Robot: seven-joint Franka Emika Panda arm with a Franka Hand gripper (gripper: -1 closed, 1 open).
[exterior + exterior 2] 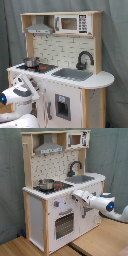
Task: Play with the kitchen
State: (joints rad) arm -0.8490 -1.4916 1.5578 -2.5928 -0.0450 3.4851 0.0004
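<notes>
The kitchen (75, 95) is a white and light-wood toy set with a tile-patterned back, a grey hood (39, 29), a microwave (72, 23), a black faucet (84, 59), a sink (72, 74) and a small pot (31, 62) on the stove. In the second exterior view the windowed oven door (64, 224) sits under the stove. My white arm reaches the kitchen's front. The gripper (75, 194) is at the right knob on the front panel, below the counter's edge. In the first exterior view the gripper (24, 78) is at the lower left, close to the counter edge.
A grey curtain (115, 55) hangs behind the kitchen. The kitchen stands on light wooden boards (100, 240). My arm's blue-lit joint (110, 206) stands out past the kitchen's right edge in the second exterior view. A cabinet door with a small dark window (62, 106) faces forward.
</notes>
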